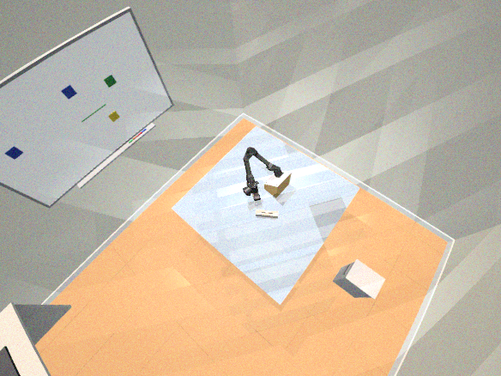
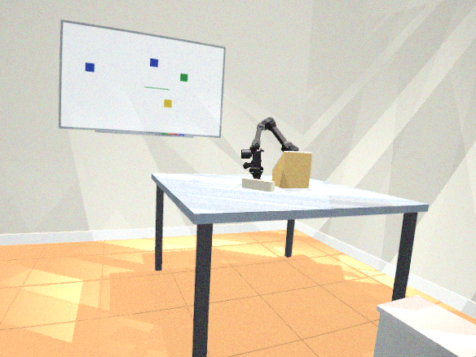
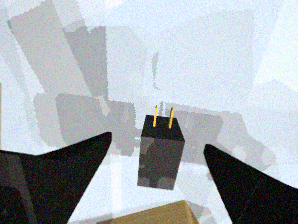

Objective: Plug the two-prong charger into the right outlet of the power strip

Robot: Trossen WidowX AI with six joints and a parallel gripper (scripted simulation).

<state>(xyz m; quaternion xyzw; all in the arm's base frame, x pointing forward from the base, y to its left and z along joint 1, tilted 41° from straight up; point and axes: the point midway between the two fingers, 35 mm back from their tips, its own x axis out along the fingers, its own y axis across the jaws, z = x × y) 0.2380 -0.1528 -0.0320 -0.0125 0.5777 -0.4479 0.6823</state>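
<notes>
The charger (image 3: 161, 162) is a dark block with two thin yellow prongs pointing toward the top of the wrist view. My gripper (image 3: 157, 142) (image 1: 257, 199) (image 2: 257, 178) is open and points down at the table, with one finger on either side of the charger in the wrist view. A gap shows between the charger and each finger. The charger is too small to make out in the top and exterior views. The power strip (image 1: 260, 212) (image 2: 257, 185) is a narrow cream bar on the table, a short way from the gripper. Its individual outlets are too small to tell apart.
A tan wooden block (image 1: 277, 187) (image 2: 297, 170) (image 3: 167, 216) with a sloping side stands near the arm's base, close beside the gripper. The table (image 1: 274, 266) (image 2: 310, 204) is pale blue with shadows and reflections. A white box (image 1: 365, 278) (image 2: 424, 322) stands away from the table.
</notes>
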